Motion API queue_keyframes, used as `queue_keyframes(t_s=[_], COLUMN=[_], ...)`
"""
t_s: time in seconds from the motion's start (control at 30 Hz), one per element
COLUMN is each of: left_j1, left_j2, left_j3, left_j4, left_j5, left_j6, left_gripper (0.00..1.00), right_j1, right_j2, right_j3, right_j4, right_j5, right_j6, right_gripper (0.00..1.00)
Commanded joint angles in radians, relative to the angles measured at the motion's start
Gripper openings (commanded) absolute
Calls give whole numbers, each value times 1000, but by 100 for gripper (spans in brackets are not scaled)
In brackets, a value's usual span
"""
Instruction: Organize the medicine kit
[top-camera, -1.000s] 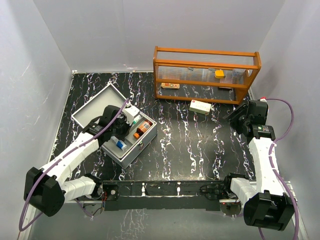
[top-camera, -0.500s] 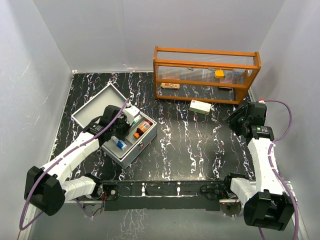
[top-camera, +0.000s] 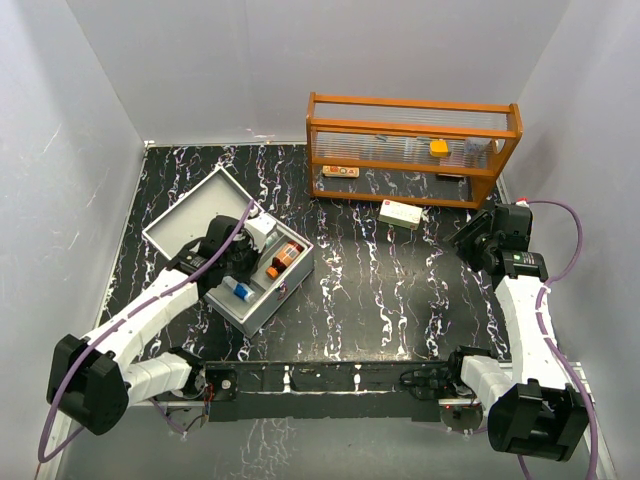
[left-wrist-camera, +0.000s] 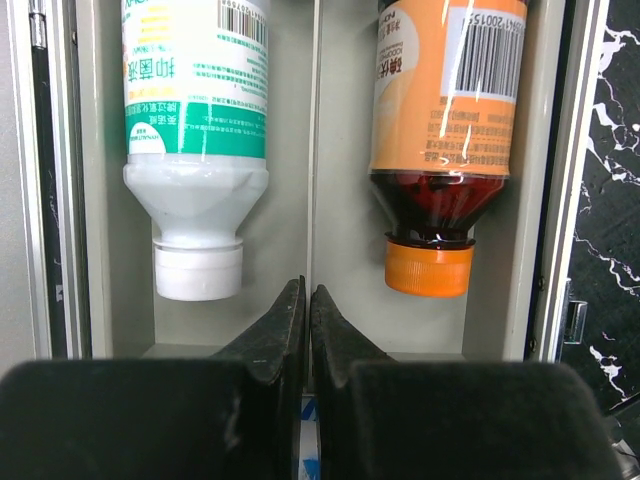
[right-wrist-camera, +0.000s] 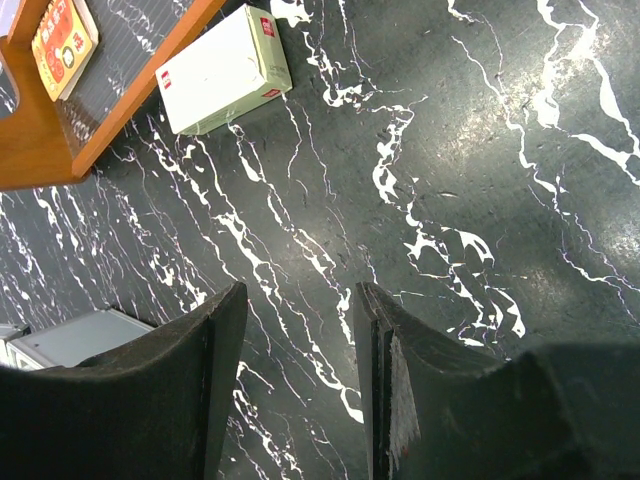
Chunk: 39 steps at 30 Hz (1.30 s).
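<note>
Left claw (left-wrist-camera: 308, 300) holds still, pressed together and empty. The white bottle (left-wrist-camera: 197, 150) now lies in the medicine kit (top-camera: 264, 312) beside the orange-capped bottle (left-wrist-camera: 440, 150). One item stowed. Right claw (right-wrist-camera: 295, 330), spread, stays near the white box (right-wrist-camera: 222, 70).

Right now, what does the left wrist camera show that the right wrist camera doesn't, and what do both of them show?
Left wrist only: a white bottle and an orange-capped bottle lying side by side in separate compartments of the grey case, caps toward the shut left gripper.
Right wrist only: a white box lying flat beside the corner of the wooden shelf, with the right gripper open and empty.
Both: the black marbled table, though the left wrist view catches only a strip at its right edge.
</note>
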<state>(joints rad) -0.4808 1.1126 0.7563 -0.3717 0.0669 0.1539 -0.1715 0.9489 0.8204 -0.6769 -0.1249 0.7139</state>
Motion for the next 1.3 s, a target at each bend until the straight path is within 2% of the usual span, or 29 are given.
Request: queue_keyframes(t_s=[0.0,0.17,0.43,0.7,0.83,1.07,1.13,1.27], left_j1=[4,4,4,4,4,4,4,12], left_j2=[-56,-44,-20,0,-13,-86,-93,-31], left_j3=[-3,3,22,93,149,210,214,245], left_j4=[45,37,21,-56,-107,-120,-106,-131], left_j5=[-32,-40,-50,-88,-92,-146,-203,-296], left_j6=[-11,-4,-18,-47,-82,-117,-150,-225], left_gripper=[0,0,12,33,50,72,78,87], right_j1=[4,4,4,4,5,15,18,35], right_j2=[-16,-17,-16,-14,-11,-4,-1,1], right_j3=[0,0,0,0,-2,-27,-37,-79], right_j4=[49,47,49,51,53,71,86,194], right_j5=[-4,-4,-5,-9,-21,-45,-86,-300], right_j6=[8,7,8,10,9,1,-14,-72], right_gripper=[45,45,45,45,45,45,45,45])
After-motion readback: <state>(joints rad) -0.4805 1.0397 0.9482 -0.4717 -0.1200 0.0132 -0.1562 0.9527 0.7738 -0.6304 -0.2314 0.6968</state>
